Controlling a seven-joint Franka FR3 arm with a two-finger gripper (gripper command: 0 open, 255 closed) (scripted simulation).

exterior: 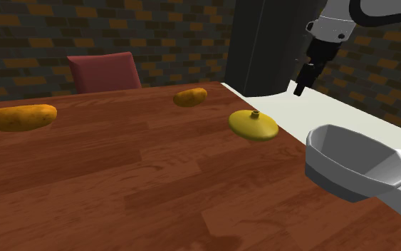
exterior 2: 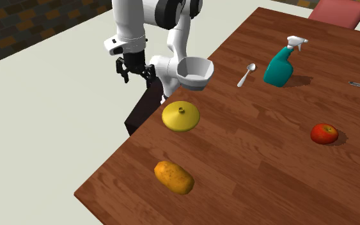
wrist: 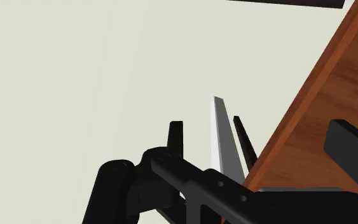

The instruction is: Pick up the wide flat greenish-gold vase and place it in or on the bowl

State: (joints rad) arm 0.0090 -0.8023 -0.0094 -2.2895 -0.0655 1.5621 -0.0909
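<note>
The task is at its opening step, the approach: nothing is grasped. The all-black two-finger gripper (exterior 2: 134, 73) hangs off the table, over the pale floor just beyond the long edge nearest the arm. In the second exterior view its fingers stand apart with nothing between them. The wide, flat yellow vase with a greenish-gold cast and a small knob of a neck (exterior 2: 181, 116) lies flat on the brown wooden table (exterior 2: 268, 166), close to that same edge. It is a little way in from the gripper and untouched by it. In the shoulder view the vase (exterior: 253, 125) sits apart from the plain grey faceted bowl (exterior: 348, 167), which stands at the table's edge beside the arm's base, while the gripper (exterior: 303, 78) hovers above and beyond both. Along the same edge, farther from the bowl, lies an orange-brown potato-like lump (exterior 2: 174, 177), well clear of the path. A teal spray bottle (exterior 2: 281, 64), a pale spoon (exterior 2: 247, 75) and a red apple (exterior 2: 324, 133) lie toward the table's middle and far side. The next move, as I judge it, is to carry the hand in over the edge and centre it above the vase. The vase is broad and low, so the fingers will probably have to close on its rim or its small neck, not across the body. That leaves little room for misalignment before the short lift across to the bowl.
</note>
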